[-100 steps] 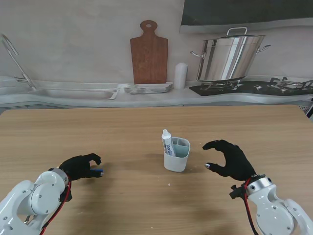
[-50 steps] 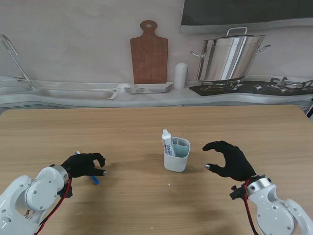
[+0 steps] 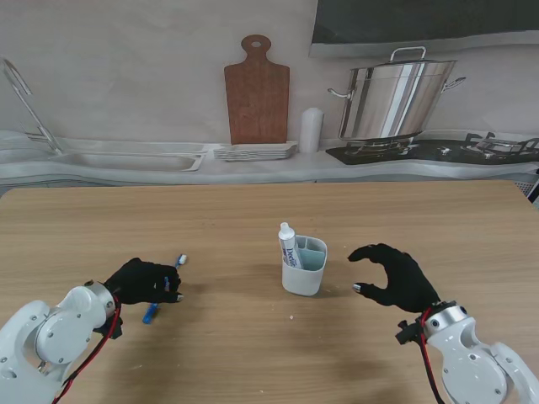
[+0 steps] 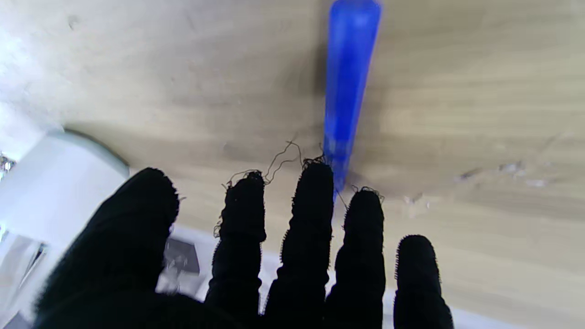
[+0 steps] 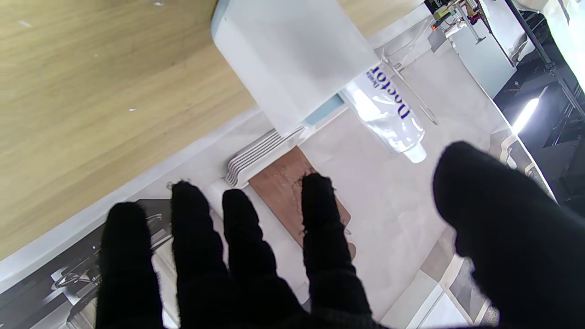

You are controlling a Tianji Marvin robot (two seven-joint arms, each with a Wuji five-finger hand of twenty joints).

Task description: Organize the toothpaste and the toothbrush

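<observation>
My left hand (image 3: pixel 145 282) is part open around a blue toothbrush (image 3: pixel 151 315) on the left side of the table. The brush is tilted, with its white head (image 3: pixel 181 259) sticking out toward the cup and its handle end pointing nearer to me. In the left wrist view the blue handle (image 4: pixel 348 87) runs from between my fingers (image 4: pixel 311 214) to the wood. A white two-part cup (image 3: pixel 303 269) stands at the table's middle with a toothpaste tube (image 3: pixel 288 247) upright in it. My right hand (image 3: pixel 392 275) hovers open just right of the cup (image 5: pixel 292 59), clear of it, with the tube (image 5: pixel 388 109) in its view.
The wooden table (image 3: pixel 253 210) runs back to a counter with a sink (image 3: pixel 126 160), a cutting board (image 3: pixel 257 93), stacked plates (image 3: pixel 255 152), a white bottle (image 3: pixel 312 130) and a steel pot (image 3: pixel 396 99) on a stove.
The toothbrush has swung round in my left hand: its head now points up toward the cup and the handle end toward me. The right hand has stayed still.
</observation>
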